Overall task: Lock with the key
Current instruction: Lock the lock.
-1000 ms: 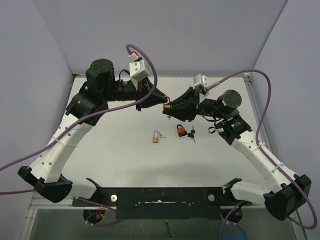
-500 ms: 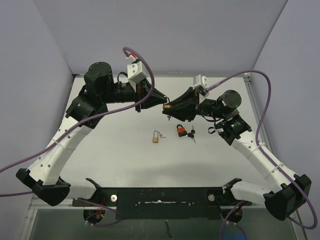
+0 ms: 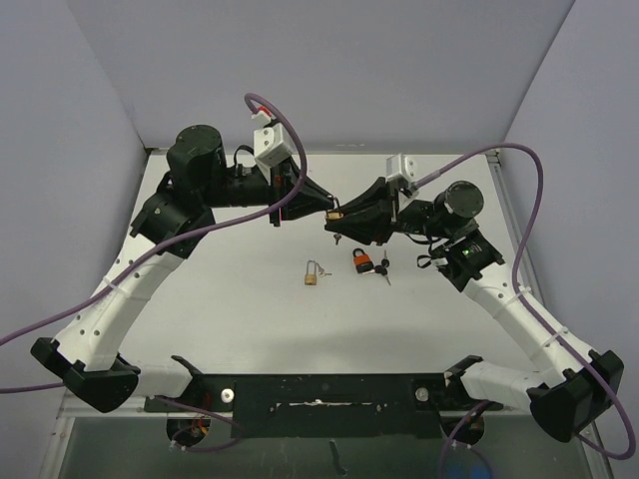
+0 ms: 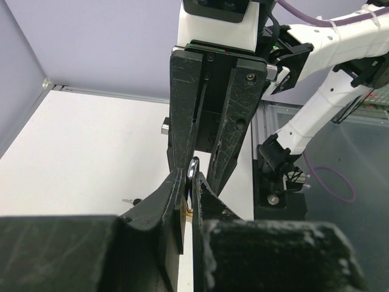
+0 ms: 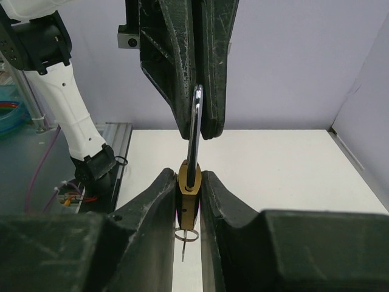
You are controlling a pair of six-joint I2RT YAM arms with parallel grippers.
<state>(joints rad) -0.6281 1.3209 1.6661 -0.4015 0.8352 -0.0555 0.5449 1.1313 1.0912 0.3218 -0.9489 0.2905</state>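
A small brass padlock [image 3: 336, 213] is held in the air between my two grippers above the table's middle. My right gripper [image 5: 188, 182] is shut on the padlock's brass body [image 5: 189, 196], seen edge-on. A key ring with a thin key [image 5: 185, 238] hangs below the body. My left gripper [image 4: 189, 182] is shut on the padlock's silver shackle [image 4: 193, 168], which also shows in the right wrist view [image 5: 196, 131] running up into the left gripper's fingers [image 5: 209, 73]. In the top view the left gripper [image 3: 325, 207] and right gripper [image 3: 343, 219] meet tip to tip.
On the white table [image 3: 230, 289] lie a second brass padlock [image 3: 313, 272] with a small key beside it and an orange padlock [image 3: 359, 261] with black-headed keys [image 3: 383, 268], both just in front of the grippers. Purple cables arc over both arms.
The left arm's wrist has shifted slightly left and turned a little. The right gripper has edged slightly toward the front. The padlock stays held between both grippers.
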